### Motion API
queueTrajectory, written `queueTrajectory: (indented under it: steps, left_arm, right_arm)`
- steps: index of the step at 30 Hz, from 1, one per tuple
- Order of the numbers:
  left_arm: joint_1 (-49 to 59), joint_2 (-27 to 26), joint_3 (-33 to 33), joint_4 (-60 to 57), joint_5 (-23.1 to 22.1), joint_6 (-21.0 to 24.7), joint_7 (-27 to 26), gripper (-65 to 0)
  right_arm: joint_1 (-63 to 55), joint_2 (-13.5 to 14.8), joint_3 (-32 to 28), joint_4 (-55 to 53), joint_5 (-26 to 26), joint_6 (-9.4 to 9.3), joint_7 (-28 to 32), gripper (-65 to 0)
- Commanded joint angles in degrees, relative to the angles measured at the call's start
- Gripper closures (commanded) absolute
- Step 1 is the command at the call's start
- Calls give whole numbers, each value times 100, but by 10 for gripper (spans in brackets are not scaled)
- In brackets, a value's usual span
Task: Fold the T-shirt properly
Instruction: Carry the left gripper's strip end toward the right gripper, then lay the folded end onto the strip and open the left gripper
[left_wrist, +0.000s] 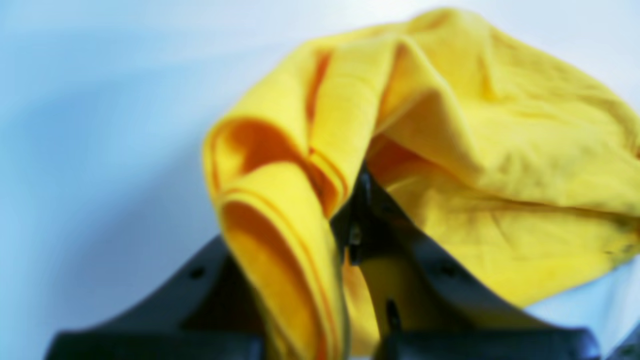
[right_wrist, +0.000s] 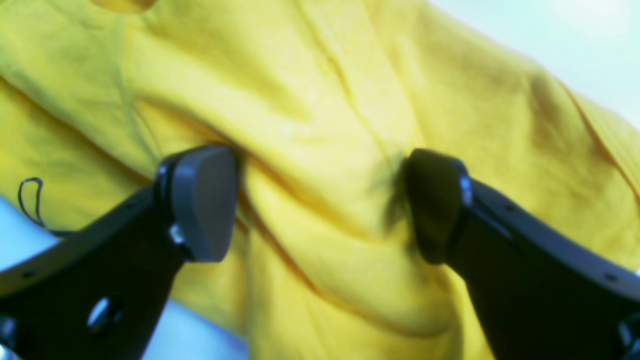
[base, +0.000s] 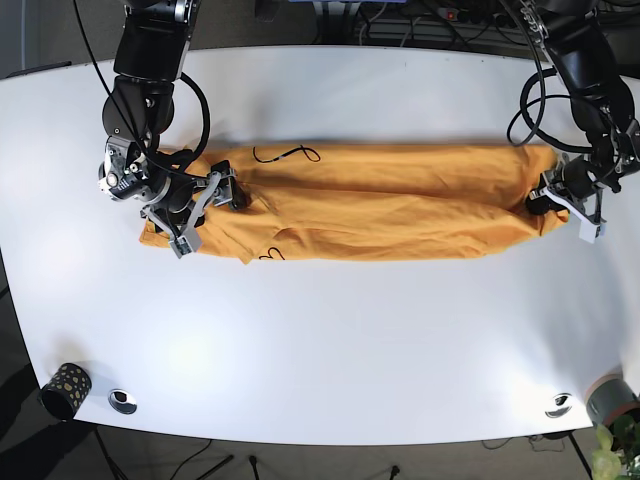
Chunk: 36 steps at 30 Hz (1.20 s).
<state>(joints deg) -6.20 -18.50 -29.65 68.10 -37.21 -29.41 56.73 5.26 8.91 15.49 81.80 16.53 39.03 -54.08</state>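
Note:
The yellow-orange T-shirt lies stretched in a long, folded band across the white table. At the shirt's right end in the base view, my left gripper is shut on a bunched hem; the left wrist view shows folds of the shirt pinched in that gripper. My right gripper is at the shirt's left end. In the right wrist view this gripper is open, and its pads straddle a raised ridge of cloth.
A thin black loop lies on the shirt's upper left edge. A dark dotted cup and a small metal disc sit at the front left. Another disc and a cup are at the front right.

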Motion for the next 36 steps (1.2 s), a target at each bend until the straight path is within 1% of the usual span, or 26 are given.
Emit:
queueTrajectory:
  steps: [1,5,10,14,17,20,22,25,28,31,34,36]
  left_arm:
    - [-27,-115,174,623,-37,0,-95,-1]
    - [132,-106,604,1485,95,18,-69,-1]
    - [264,-71,1686,2285,359,9,-69,0]
    - [290,334,2187,2470,640,0,-69,0]
    - [264,659,2389,2373,851,9,-95,0]
    - [114,1160,2530,2048,1088,9,-104,0]
    - [-88,1547,2574,1828,1352,9,-104,0]
    - [-185,2013,2486,1678,1677,9,-104,0]
    - [-185,2408,2415,1705,1879,9,-104,0]
    - [-237,2602,2424,1714,2011,9,-104,-4]
    - [-352,2637,2442,1687,2178,9,-77,-13]
    - [-352,2637,2442,1687,2275,9,-69,-67]
  right_arm:
    - [85,54,12,106,48,23,33,-496]
    - [85,46,12,106,48,23,33,-496]
    - [85,46,12,106,48,23,33,-496]
    - [85,46,12,97,48,23,33,-496]
    - [85,37,12,88,48,23,33,-496]
    - [85,-104,12,97,48,23,24,-496]
    - [85,-183,12,106,48,14,24,-496]
    - [85,-201,-6,106,48,14,15,-496]
    - [85,-201,-14,106,48,14,15,-496]
    - [85,-201,-14,106,48,14,15,-496]
    - [85,-201,3,97,48,14,15,-496]
    - [85,-201,12,97,48,14,15,-496]
